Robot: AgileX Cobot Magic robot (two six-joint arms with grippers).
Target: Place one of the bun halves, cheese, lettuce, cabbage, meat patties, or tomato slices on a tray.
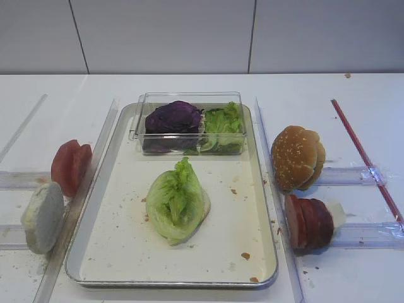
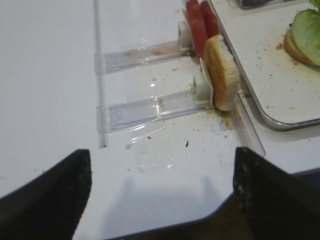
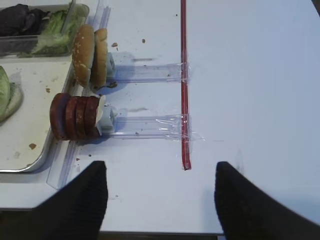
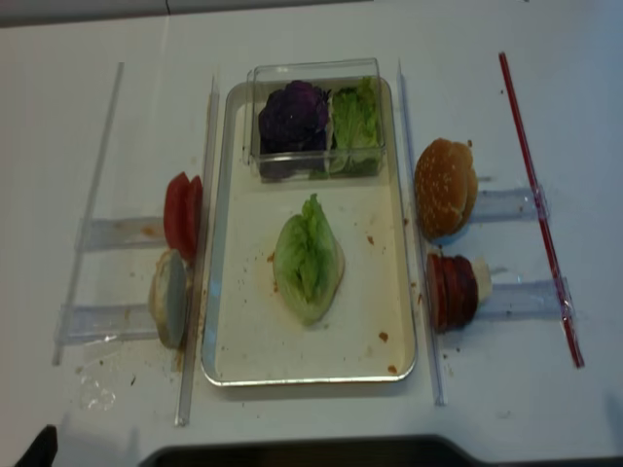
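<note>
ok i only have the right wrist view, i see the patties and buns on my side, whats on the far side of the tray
Observer: Tomato slices stand on edge just outside the tray's left rim.
Operator: anything else over there
Observer: One bun half stands on edge in front of the tomatoes, nearer the robot.
Operator: i see a bit of green on the tray, whats under it
Observer: The lettuce leaf lies on a bun half; the left wrist view shows the bread under its edge.
Operator: is the left gripper holding anything
Observer: No, the left gripper is open and empty, off the tray's near left corner.
</note>
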